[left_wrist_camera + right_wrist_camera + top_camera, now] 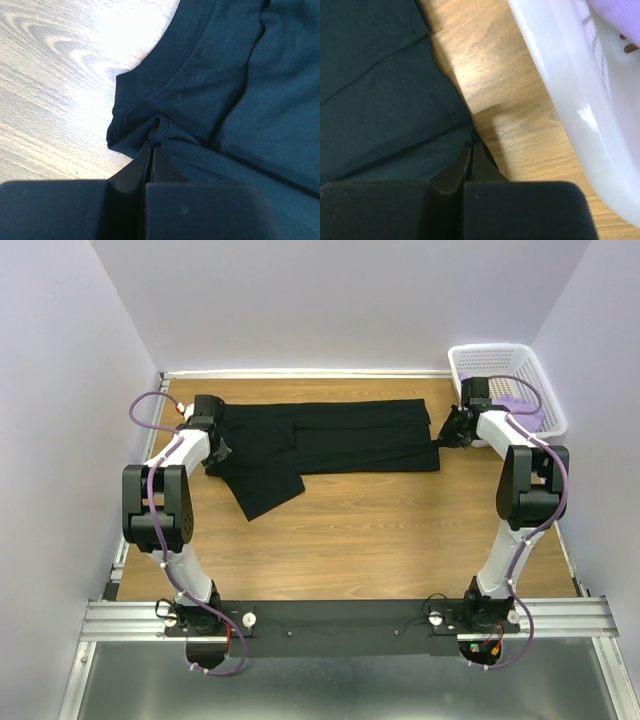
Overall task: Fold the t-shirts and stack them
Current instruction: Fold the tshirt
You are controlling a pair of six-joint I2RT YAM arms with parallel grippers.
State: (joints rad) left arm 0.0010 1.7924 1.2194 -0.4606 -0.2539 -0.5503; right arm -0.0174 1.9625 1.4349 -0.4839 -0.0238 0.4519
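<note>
Fabric of the black t-shirt, spread across the counter, is clamped at both ends: left tool beside the collar, right tool opposite. Lavender t-shirt lies in the basket.

Bright, even overhead light — glare washes the worktop pale in the left wrist view; the black t-shirt reads nearly flat, the basket wall blurs.

Overhead, wrist close-ups, all on t-shirt
</note>
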